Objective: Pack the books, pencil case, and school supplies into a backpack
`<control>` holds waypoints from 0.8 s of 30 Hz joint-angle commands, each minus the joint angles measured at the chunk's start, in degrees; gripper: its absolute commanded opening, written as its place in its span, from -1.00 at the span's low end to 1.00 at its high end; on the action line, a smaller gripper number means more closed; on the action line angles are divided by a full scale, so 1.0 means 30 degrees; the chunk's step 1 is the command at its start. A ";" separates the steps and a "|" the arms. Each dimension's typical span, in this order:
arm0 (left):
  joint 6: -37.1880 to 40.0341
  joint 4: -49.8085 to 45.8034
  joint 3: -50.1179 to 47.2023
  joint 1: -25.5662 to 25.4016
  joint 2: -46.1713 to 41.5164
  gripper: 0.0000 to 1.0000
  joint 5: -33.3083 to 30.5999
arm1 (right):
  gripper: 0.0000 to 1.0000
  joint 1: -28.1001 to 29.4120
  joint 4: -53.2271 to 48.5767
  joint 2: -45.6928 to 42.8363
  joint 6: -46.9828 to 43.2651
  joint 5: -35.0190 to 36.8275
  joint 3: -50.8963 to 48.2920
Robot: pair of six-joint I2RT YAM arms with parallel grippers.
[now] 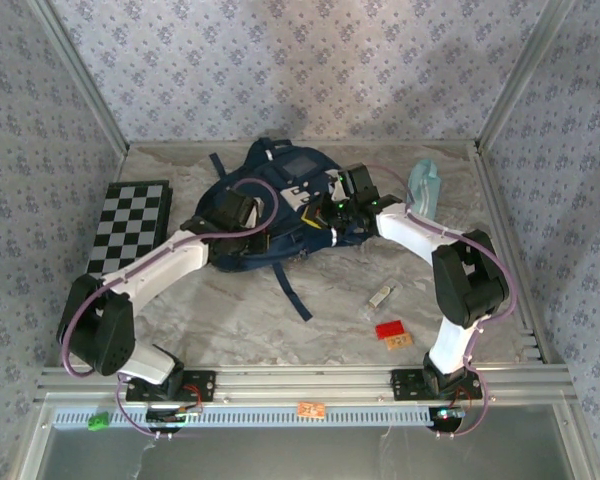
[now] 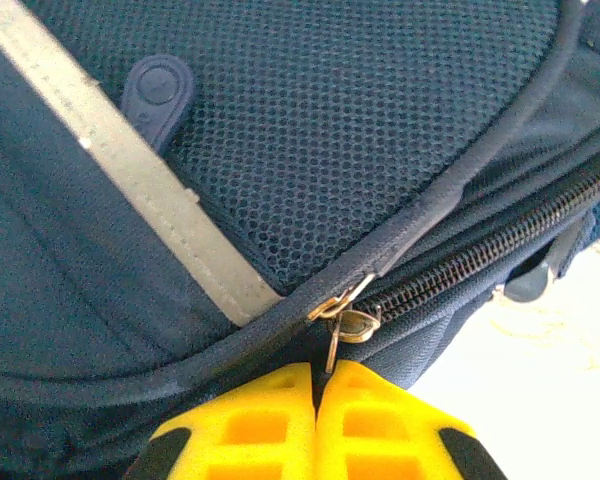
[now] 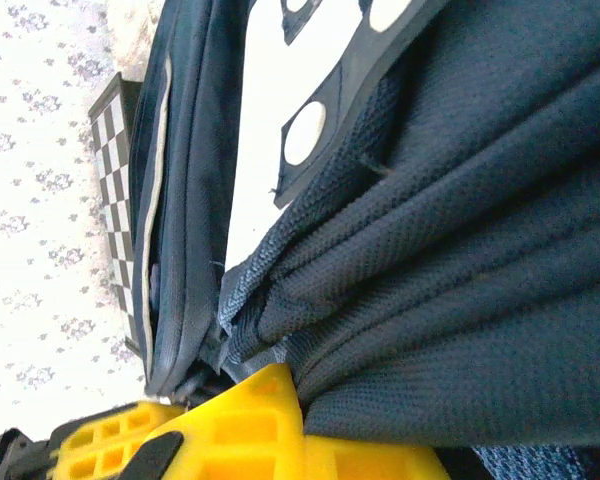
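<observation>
Overhead, floral-papered walls [image 1: 280, 60] enclose a marbled table [image 1: 230, 320] bearing the backpack [image 1: 275, 165].

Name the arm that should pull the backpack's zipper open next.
Left. The left gripper is shut on the brass zipper pull of the navy blue fabric backpack, ready to draw it along. The right gripper pinches the fabric, likely bracing the bag.

Bright, even light falls from above, and shadows on the pale desk [image 1: 230, 320] are faint and soft. The overhead picture is a little soft and grainy. At the left wrist the backpack [image 2: 360, 130] mesh is crisp, the yellow left tool [image 2: 315, 380] is blurred at the bottom edge, and the desk corner is burnt to white. At the right wrist the backpack's white patch [image 3: 270, 120] and the wallpaper [image 3: 40, 200] are washed out.
</observation>
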 commanded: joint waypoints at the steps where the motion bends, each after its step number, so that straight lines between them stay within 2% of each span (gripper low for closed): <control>1: -0.0624 -0.6454 -0.0436 0.2381 0.0142 -1.00 -0.6021 | -1.00 -0.1841 -0.0240 -0.0659 -0.1112 0.2789 0.0770; 5: 0.0105 -0.4688 -0.1230 0.2269 -0.0819 -1.00 -0.1662 | -1.00 -0.1530 0.0048 -0.0457 -0.1171 0.2266 0.0954; 7: 0.0522 -0.5148 -0.0768 0.1854 -0.0196 -1.00 -0.0681 | -1.00 -0.1344 -0.0013 -0.0184 -0.1311 0.2186 0.1369; 11: 0.0807 -0.5890 0.0242 0.0873 0.1283 -1.00 -0.2059 | -1.00 -0.0970 0.0217 0.0229 -0.1195 0.1942 0.1842; 13: 0.0624 -0.5654 0.0465 0.0862 0.1676 -0.90 -0.2458 | -1.00 -0.0774 0.0115 0.0318 -0.1273 0.1974 0.2046; 16: 0.0706 -0.5225 0.0805 0.0849 0.2196 -0.64 -0.2586 | -1.00 -0.0638 0.0062 0.0490 -0.1248 0.1973 0.2220; 20: 0.0943 -0.4483 0.1013 0.0865 0.2887 -0.53 -0.2589 | -1.00 -0.0380 0.0181 0.0625 -0.1158 0.1924 0.2197; 22: 0.1028 -0.4252 0.1069 0.0851 0.3258 -0.51 -0.2515 | -1.00 -0.0266 0.0216 0.0656 -0.1161 0.1944 0.2210; 24: 0.1159 -0.4239 0.1144 0.0851 0.3489 -0.58 -0.2538 | -1.00 -0.0177 0.0169 0.0673 -0.1210 0.1944 0.2253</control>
